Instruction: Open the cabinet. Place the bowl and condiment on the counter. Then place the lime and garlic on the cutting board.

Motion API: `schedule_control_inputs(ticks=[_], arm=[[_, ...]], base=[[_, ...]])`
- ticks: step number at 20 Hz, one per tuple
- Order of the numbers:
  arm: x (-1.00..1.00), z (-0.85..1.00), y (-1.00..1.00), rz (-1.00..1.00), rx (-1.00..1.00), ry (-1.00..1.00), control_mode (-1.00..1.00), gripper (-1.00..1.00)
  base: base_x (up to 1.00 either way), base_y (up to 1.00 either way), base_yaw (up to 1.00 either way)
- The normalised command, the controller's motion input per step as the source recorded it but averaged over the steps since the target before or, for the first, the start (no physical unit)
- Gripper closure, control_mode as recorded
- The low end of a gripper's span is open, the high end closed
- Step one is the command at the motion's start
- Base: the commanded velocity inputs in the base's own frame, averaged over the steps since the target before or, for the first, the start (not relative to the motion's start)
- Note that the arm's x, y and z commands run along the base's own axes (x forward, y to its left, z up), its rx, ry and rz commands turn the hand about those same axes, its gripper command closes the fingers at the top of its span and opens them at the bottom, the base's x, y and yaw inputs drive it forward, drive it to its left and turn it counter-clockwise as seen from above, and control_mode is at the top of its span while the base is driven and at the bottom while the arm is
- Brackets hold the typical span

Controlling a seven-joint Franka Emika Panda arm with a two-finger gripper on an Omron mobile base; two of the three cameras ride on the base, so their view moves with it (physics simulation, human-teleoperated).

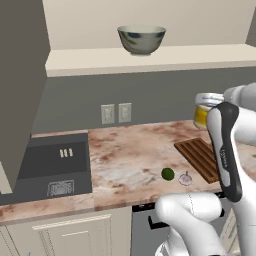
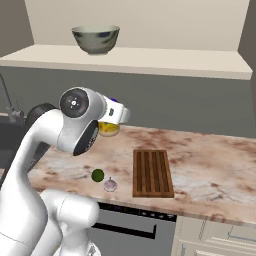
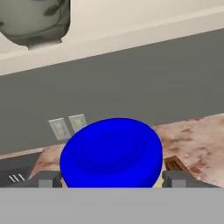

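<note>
The claw (image 3: 111, 180) pinched the condiment (image 3: 111, 153) above the counter (image 2: 200, 155), while the bowl (image 1: 141, 39) sat on the cabinet (image 1: 150, 59) shelf.

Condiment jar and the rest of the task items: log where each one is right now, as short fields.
cabinet: open, pale shelf exposed
bowl: upright on the shelf
condiment: held in the claw, above the counter, yellow contents and blue lid showing
lime: on the counter, beside the garlic
garlic: on the counter, left of the cutting board in the right base view
cutting board: flat on the counter, nothing on it
</note>
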Motion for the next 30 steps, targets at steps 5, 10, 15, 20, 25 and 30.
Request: schedule_control_inputs(ticks=[5, 10, 15, 20, 25, 30], arm=[[0.82, -0.93, 0.57, 0.07, 0.0, 0.01, -1.0, 1.0], [0.94, -0.6, 0.43, 0.05, 0.01, 0.0, -1.0, 1.0], [0.75, -0.51, 0.42, 0.04, 0.0, 0.0, -1.0, 1.0], [0.35, -0.33, 0.3, 0.05, 0.0, 0.05, -1.0, 1.0], [0.06, -0.19, 0.23, 0.09, 0.0, 0.17, -1.0, 1.0], [0.13, -0.11, 0.3, 0.12, 0.0, 0.16, -1.0, 1.0]], base=[[0.0, 0.0, 0.0], [0.0, 0.0, 0.0], [0.0, 0.0, 0.0], [0.0, 0.0, 0.0], [0.0, 0.0, 0.0], [0.0, 0.0, 0.0]])
